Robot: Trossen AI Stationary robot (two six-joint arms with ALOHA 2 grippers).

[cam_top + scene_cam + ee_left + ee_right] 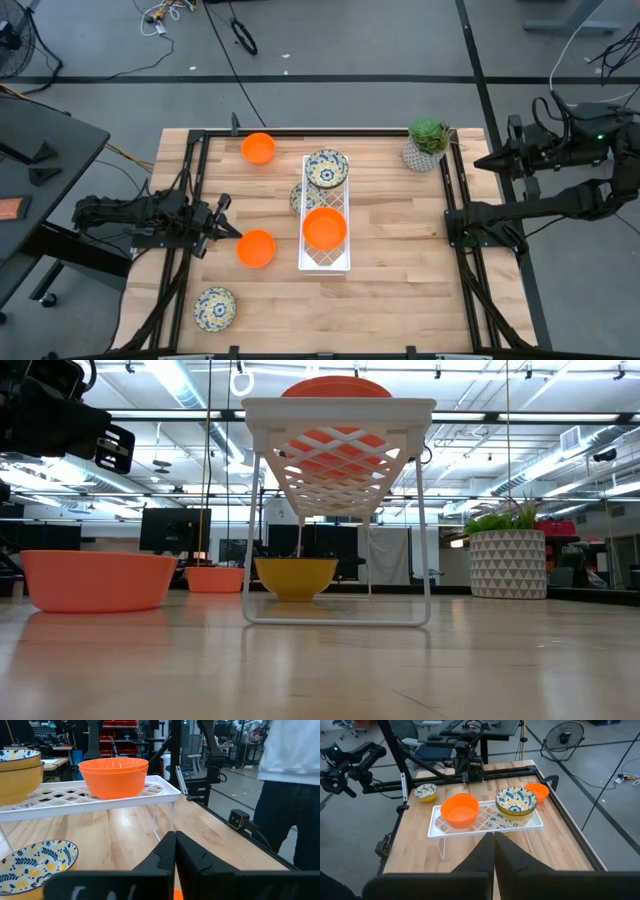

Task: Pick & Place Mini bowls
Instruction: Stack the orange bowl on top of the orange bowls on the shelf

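Rack (326,262): white, mid-worktop (400,290), carrying an orange bowl (324,228) and a floral stack (326,168).
Loose bowls: orange (256,248), orange (258,148), floral (214,308).
Left claw (236,233): together, beside the near orange bowl.
Right claw (447,224): together, empty, at the worktop's right edge.

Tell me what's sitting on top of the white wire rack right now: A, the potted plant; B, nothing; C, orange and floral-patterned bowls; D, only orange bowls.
C: the high view shows an orange bowl and a floral-patterned bowl both resting on the white wire rack.
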